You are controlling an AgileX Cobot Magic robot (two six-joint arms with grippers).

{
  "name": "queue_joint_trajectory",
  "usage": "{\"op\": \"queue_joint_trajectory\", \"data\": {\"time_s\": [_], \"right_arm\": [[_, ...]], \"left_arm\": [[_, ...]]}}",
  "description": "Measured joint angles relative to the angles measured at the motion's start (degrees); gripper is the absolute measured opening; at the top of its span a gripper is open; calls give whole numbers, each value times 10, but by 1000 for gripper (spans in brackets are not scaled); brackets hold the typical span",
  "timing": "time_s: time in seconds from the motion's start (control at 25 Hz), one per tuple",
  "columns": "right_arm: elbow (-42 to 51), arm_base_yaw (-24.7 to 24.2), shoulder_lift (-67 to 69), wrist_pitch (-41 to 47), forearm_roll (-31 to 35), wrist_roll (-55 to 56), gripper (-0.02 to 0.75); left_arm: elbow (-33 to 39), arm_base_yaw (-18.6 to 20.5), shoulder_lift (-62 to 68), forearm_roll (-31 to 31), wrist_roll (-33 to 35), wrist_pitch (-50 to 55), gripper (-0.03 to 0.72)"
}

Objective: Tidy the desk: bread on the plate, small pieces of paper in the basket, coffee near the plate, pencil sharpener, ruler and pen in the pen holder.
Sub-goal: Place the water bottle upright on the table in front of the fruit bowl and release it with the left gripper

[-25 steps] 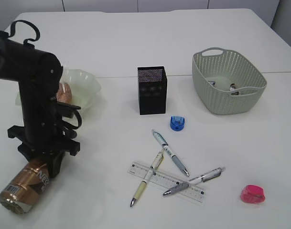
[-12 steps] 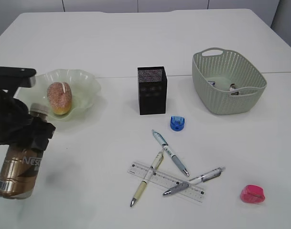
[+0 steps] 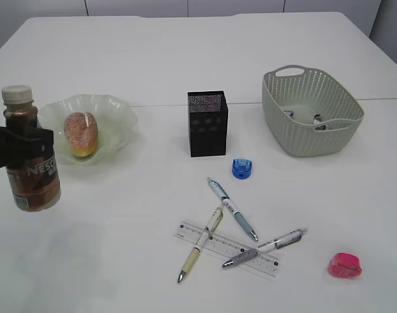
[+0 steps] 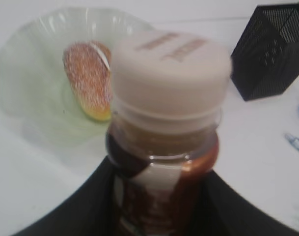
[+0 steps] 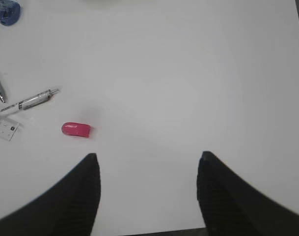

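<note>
At the left edge, the left gripper [image 3: 15, 149] clamps an upright brown coffee bottle [image 3: 30, 156], seemingly lifted; the right gripper [image 5: 147, 189] gapes wide above bare table.

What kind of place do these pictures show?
Probably a staged desk in a lab or office: a plain white table with a mesh pen holder, ruler, and grey basket.

The left hand [image 3: 2, 153] is mostly cut off by the exterior view's 9 o'clock edge, so you only catch a black bit wrapped round the coffee bottle [image 3: 30, 156]. Left wrist view's super blurry, bottle's lower half cropped at 6 o'clock. Stuff inside the basket [image 3: 312, 111] is too tiny to make out.
</note>
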Motion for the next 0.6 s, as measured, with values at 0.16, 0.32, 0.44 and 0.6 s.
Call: {"op": "queue_joint_trajectory", "data": {"time_s": [0.16, 0.32, 0.44, 0.6], "right_arm": [[0, 0, -20, 1, -14, 0, 486], [0, 0, -39, 1, -19, 0, 486], [0, 0, -45, 2, -31, -5, 486], [0, 0, -45, 2, -56, -9, 486]], "left_arm": [[43, 15, 0, -64, 88, -159, 298], [97, 16, 8, -164, 185, -318, 298], [122, 18, 44, -198, 205, -403, 298], [126, 18, 115, -199, 208, -481, 299]]}}
